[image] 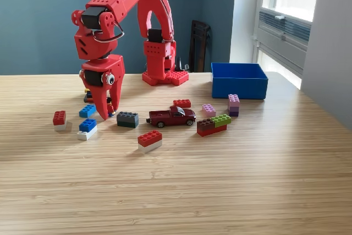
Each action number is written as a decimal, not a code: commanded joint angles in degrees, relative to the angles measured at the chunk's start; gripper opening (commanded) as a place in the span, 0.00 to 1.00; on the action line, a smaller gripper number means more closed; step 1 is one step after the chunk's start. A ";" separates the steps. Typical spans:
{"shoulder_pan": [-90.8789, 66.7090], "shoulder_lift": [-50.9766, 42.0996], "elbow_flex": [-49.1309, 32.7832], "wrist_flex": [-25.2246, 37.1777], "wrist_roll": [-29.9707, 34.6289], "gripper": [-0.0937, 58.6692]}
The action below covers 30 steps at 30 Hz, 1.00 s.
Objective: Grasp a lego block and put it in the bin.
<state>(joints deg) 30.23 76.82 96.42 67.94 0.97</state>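
The blue bin (239, 81) stands open-topped at the back of the exterior view's right. Several lego blocks lie scattered on the wooden table (176, 191): a red-on-white one (59, 119), a blue one (87, 110), a blue-on-white one (87, 127), a dark grey one (127, 119) and a red-on-white one (149, 140). My red gripper (105, 114) points straight down between the blue and grey blocks, its tips at the table. A small block shows beside its fingers; whether it is held is unclear. The jaws are partly open.
A dark red toy pickup (172, 116) sits mid-table. Behind it lies a flat red block (181, 103); right of it lie a pink block (208, 109), a purple stack (234, 104) and a green-brown-red cluster (213, 125). The arm's base (164, 75) stands at the back.
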 commanded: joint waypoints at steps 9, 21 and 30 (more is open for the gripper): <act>-0.44 0.26 0.18 0.26 -0.18 0.00; -2.11 0.88 -3.96 7.21 -0.79 0.00; -3.87 1.14 -12.22 17.58 -2.02 0.00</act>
<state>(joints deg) 27.77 76.64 90.09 81.91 -0.62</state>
